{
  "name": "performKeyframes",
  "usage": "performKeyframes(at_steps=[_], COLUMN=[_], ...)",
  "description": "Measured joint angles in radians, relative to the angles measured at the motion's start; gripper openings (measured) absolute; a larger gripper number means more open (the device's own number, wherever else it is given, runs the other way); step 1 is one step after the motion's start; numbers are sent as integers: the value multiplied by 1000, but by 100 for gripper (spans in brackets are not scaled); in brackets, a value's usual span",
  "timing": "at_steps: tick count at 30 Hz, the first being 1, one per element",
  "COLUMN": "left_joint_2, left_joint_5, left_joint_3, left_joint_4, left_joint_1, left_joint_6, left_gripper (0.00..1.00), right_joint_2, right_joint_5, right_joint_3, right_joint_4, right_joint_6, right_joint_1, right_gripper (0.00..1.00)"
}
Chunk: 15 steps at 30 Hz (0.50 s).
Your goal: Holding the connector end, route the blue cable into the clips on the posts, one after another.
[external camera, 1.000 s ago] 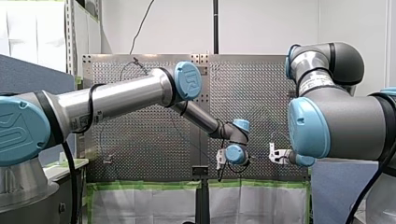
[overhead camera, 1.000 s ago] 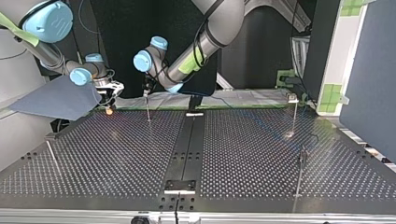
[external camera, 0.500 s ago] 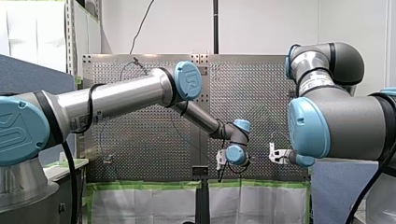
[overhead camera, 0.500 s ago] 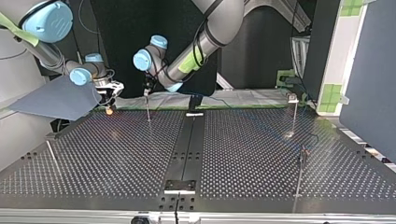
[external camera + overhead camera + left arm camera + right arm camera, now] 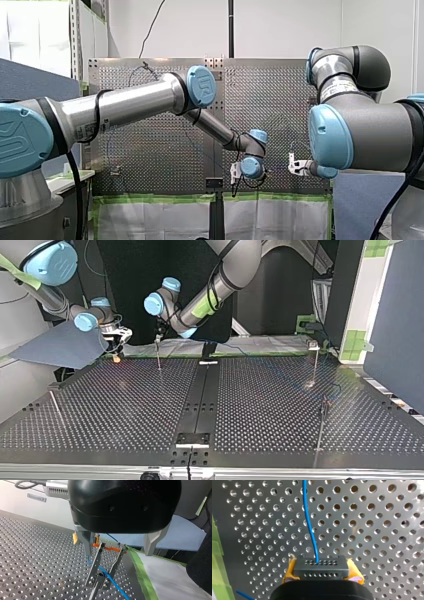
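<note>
My right gripper (image 5: 321, 572) is shut, its yellow pads (image 5: 289, 573) clamping the black connector (image 5: 320, 565). The blue cable (image 5: 308, 517) runs straight out of the connector over the perforated plate. In the left wrist view my left gripper (image 5: 117, 551) is open, and its metal fingers (image 5: 85, 542) straddle the clip (image 5: 105, 565) on top of a post without touching it. The blue cable (image 5: 112, 581) passes through that clip. In the top view my left gripper (image 5: 158, 337) hangs over the post (image 5: 158, 355) at the far edge, with my right gripper (image 5: 120, 335) to its left.
More thin posts stand on the perforated table (image 5: 125, 405): one at the far right (image 5: 315, 362), one at the near right (image 5: 321, 425), one at the left (image 5: 55, 405). Green tape (image 5: 140, 567) lines the table edge. A blue sheet (image 5: 60, 347) hangs under my right arm.
My left wrist has shifted slightly over the post. The right arm and its connector have not moved.
</note>
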Motion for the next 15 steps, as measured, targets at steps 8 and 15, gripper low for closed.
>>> performKeyframes(at_steps=[8,15], left_joint_2=[2,56], left_joint_5=[0,-2], left_joint_3=[-3,-57], left_joint_4=[-3,29], left_joint_1=[-1,-21], left_joint_6=[0,5], left_gripper=[100,100], right_joint_2=[0,0], right_joint_5=[0,0], right_joint_3=[0,-1], right_joint_4=[1,3], right_joint_6=[0,0], right_joint_1=[0,-1], right_gripper=[0,0])
